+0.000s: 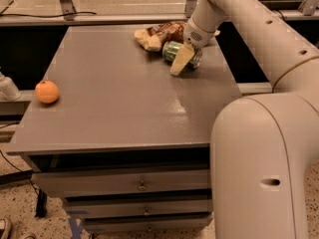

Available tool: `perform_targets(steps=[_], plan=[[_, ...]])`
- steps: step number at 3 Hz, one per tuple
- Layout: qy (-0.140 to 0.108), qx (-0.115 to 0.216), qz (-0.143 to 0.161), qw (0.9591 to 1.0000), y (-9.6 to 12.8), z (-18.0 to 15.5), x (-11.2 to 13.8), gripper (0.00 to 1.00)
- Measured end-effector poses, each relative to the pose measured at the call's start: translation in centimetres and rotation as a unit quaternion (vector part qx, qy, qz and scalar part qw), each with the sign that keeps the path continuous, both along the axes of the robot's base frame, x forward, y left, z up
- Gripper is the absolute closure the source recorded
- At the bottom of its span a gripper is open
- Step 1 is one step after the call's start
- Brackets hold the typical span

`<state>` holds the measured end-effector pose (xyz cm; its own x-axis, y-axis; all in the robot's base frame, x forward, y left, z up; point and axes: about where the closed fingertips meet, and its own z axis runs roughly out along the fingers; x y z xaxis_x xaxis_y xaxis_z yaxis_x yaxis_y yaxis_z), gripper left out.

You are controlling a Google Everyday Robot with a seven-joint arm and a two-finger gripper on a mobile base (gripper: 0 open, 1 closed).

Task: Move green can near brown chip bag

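Note:
The green can (171,50) lies on the grey table (124,98) at its far right, right beside the brown chip bag (158,33), which lies crinkled at the far edge. My gripper (183,58) comes down from the arm on the right and straddles the can. Its tan near finger (180,62) stands in front of the can with its tip at the table top, a little off the can. The far finger is hidden behind the can. The gripper looks open around the can.
An orange fruit (47,91) sits at the table's left edge. The robot's large white arm and body (264,158) fill the right side. Drawers (142,185) are below the table top. A dark gap and rail run behind the table.

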<state>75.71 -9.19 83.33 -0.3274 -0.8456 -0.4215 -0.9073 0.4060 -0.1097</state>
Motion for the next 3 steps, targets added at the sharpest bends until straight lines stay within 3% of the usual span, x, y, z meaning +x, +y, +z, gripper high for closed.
perform_targets(steps=[1, 3], plan=[[0.001, -0.005, 0.002, 1.0, -0.4, 0.4, -0.2, 0.0], [-0.024, 0.008, -0.007, 0.9997, -2.5, 3.5, -1.0, 0.0]])
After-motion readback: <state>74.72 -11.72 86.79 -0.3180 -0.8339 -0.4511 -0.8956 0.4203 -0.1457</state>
